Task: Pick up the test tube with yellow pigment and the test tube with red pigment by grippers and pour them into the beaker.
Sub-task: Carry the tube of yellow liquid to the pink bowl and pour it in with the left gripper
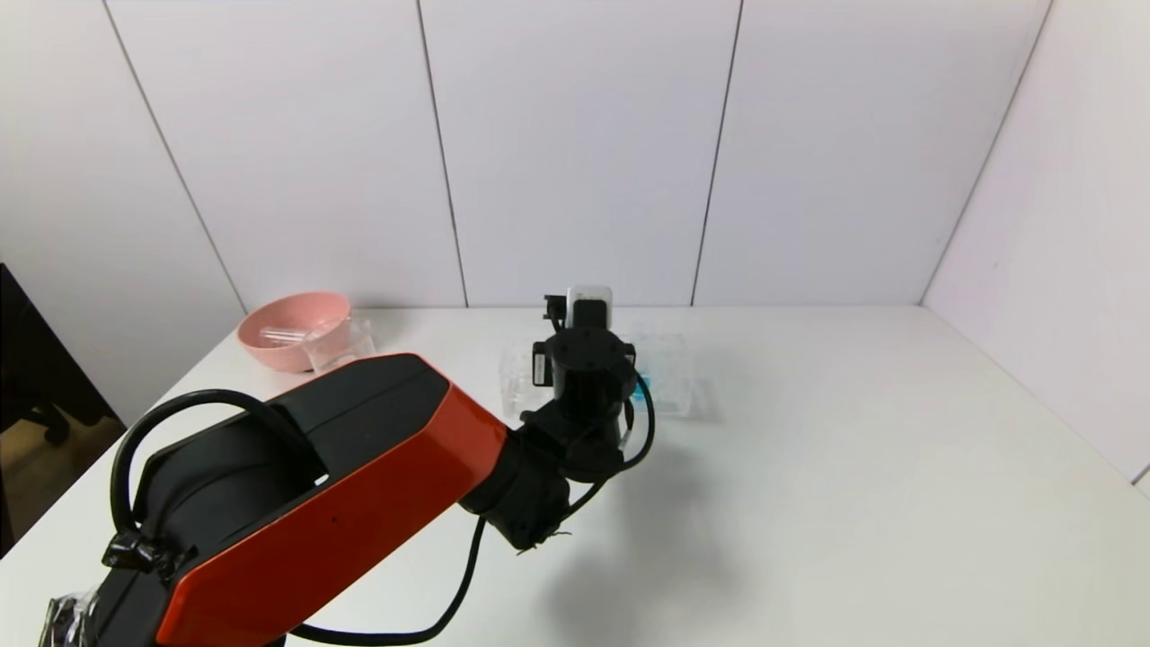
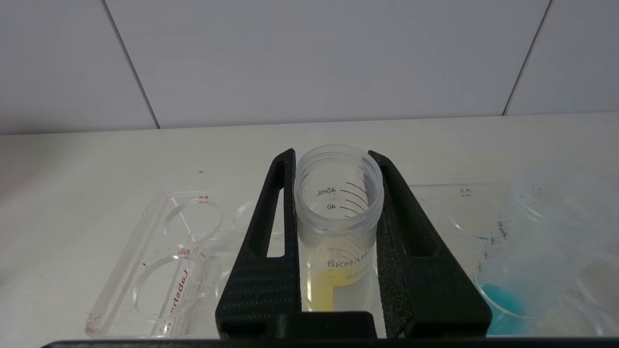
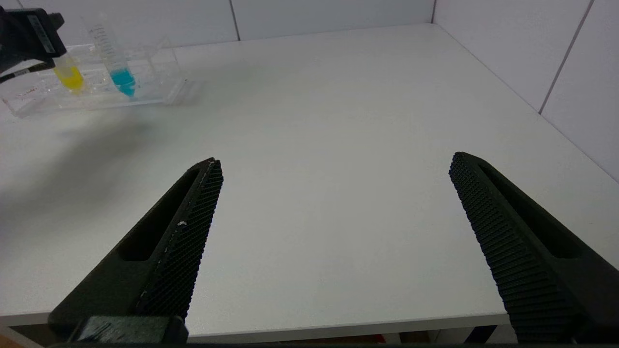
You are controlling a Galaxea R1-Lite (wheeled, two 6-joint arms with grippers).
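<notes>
Hidden or unclear items: In the head view the left arm's wrist covers most of the clear many-holed acrylic tube rack (image 1: 669, 382), and the left gripper's fingers cannot be seen there. The test tube with red-orange pigment cannot be made out in any view. The small clear glass beaker (image 1: 340, 345) stands just beside the pink round bowl (image 1: 289, 329) at the far left of the white table (image 1: 853, 467); whether the two touch cannot be determined, and their contents are hard to read. The lower tip of the yellow tube is cut off in the left wrist view.

Left gripper (image 2: 338, 159): positioned over the rack. Its two black textured fingers (image 2: 263, 270) are closed against opposite sides of the clear graduated test tube with yellow pigment (image 2: 338, 227), gripping it below the threaded open mouth. The tube is upright. Yellow liquid occupies only its lower part. In the right wrist view this tube (image 3: 70, 77) appears over the rack (image 3: 159, 82); whether its tip is seated in a hole cannot be determined.

Adjacent item: a clear test tube with blue liquid (image 2: 512, 270) stands in the rack just beside the held tube, apart from the fingers.

Right gripper (image 3: 333, 203): located near the table's near edge, well apart from the rack. Its fingers (image 3: 188, 237) are spread wide and hold nothing.
</notes>
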